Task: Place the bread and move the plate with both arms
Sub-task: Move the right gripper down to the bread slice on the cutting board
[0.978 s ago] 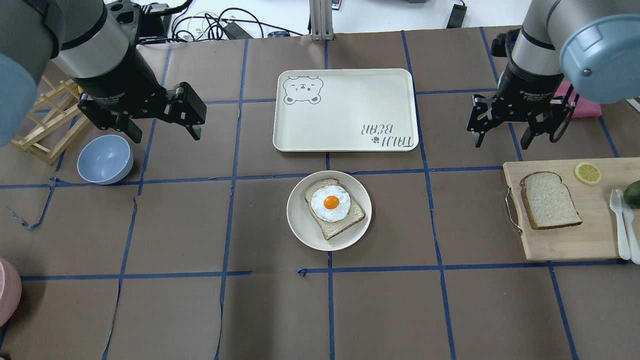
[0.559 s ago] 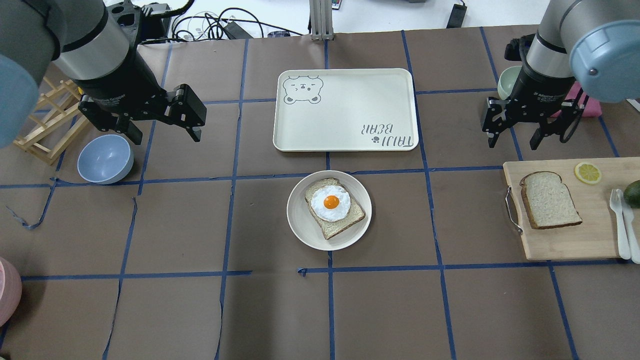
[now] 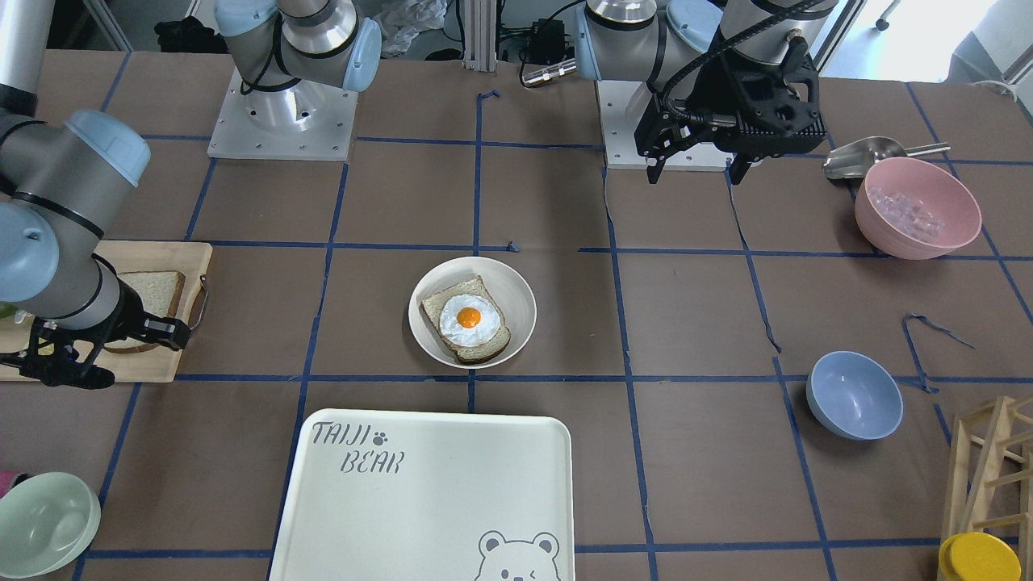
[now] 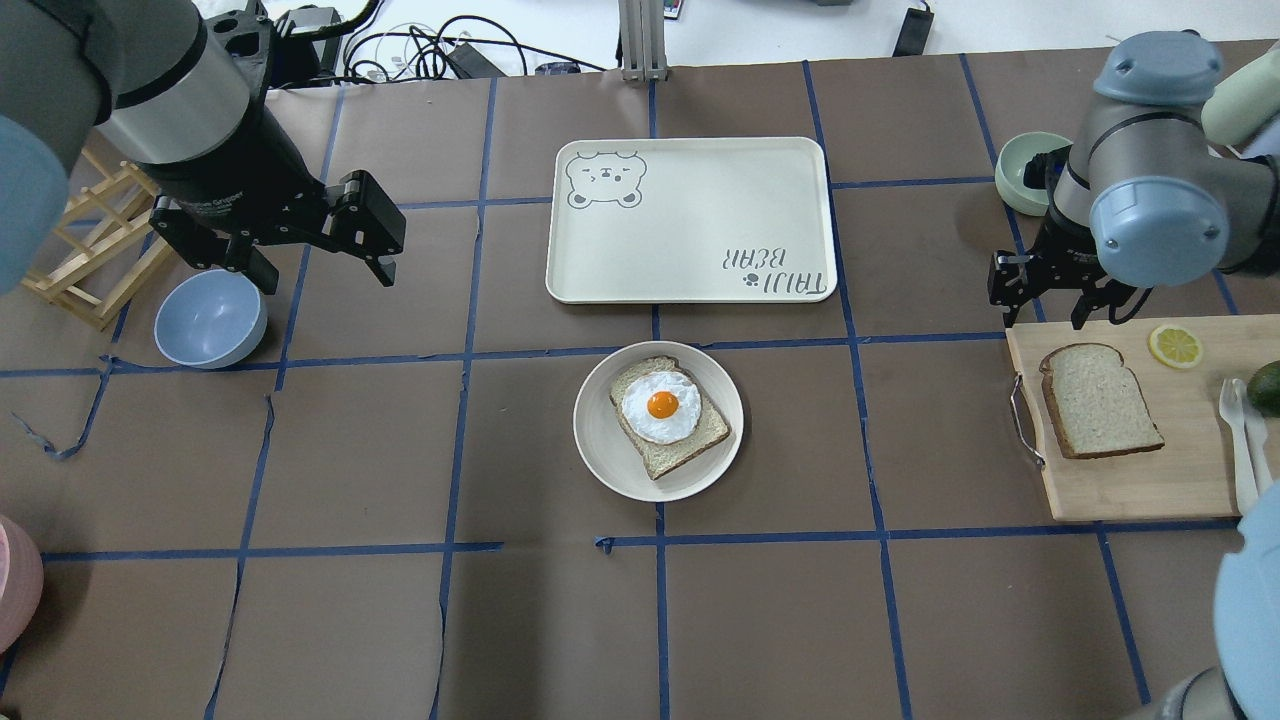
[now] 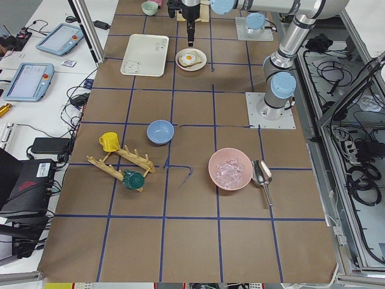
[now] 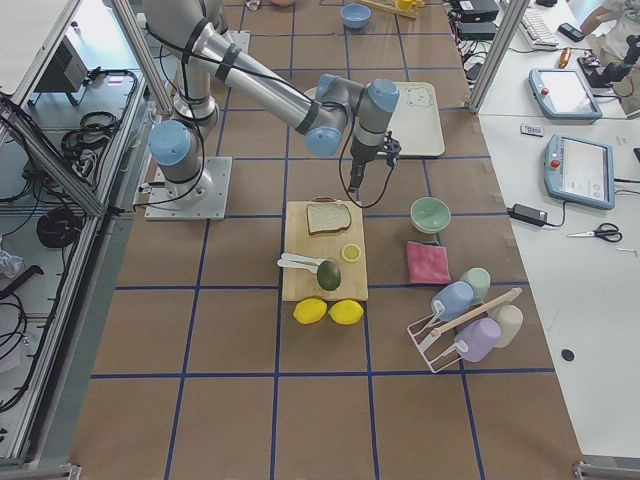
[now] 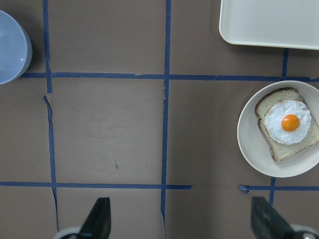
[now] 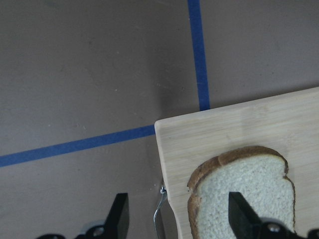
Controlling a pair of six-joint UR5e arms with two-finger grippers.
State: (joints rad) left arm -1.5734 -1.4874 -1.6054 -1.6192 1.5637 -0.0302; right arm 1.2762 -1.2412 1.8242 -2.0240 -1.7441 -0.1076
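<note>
The plain bread [image 4: 1098,400] lies on a wooden cutting board [image 4: 1180,480] at the table's right side; it also shows in the right wrist view [image 8: 244,199] and the front view [image 3: 155,292]. The plate [image 4: 598,445] sits mid-table and holds a slice topped with a fried egg [image 4: 662,406]. My right gripper [image 4: 1040,310] is open and empty, hovering over the board's far left corner, just beyond the bread [image 8: 180,214]. My left gripper [image 4: 328,278] is open and empty, high at the left, well away from the plate [image 7: 249,144].
A cream bear-print tray [image 4: 690,220] lies behind the plate. A blue bowl [image 4: 210,318] and wooden rack [image 4: 95,245] are far left. A green bowl [image 4: 1018,172] is behind my right gripper. A lemon slice [image 4: 1175,345] and white cutlery [image 4: 1240,440] share the board.
My right arm has swung right and toward the cutting board; its gripper now hangs at the board's far edge near the bread. My left gripper has barely shifted.
</note>
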